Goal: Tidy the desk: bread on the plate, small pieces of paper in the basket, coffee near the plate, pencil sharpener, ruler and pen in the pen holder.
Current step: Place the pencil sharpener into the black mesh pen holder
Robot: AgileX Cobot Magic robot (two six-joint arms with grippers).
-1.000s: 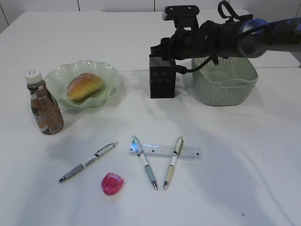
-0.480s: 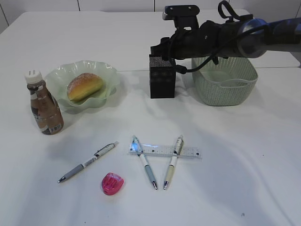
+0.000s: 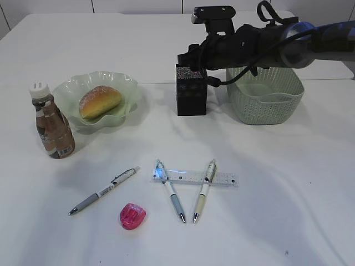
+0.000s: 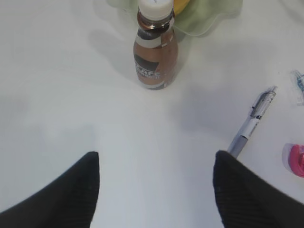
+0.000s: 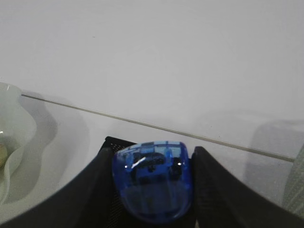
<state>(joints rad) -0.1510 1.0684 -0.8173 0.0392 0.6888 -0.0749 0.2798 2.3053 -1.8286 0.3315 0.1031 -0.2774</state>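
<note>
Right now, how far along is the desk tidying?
Done: bread sits on the plate, coffee stands beside it. In hand: a blue sharpener sits between the right jaws over the pen holder. Left: three pens, the ruler and a pink sharpener on the desk.

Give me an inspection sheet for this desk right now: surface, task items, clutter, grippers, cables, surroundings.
Surface: white desk, nothing spilled.
Job's things: bread on plate; coffee beside plate; three pens, ruler and pink sharpener lying loose; basket beside pen holder.
Clutter: nothing seen.
Grippers: right gripper has a blue sharpener between its fingers above the pen holder; left gripper open, empty.
Cables: black cable along right arm.
Surroundings: white wall panels.
</note>
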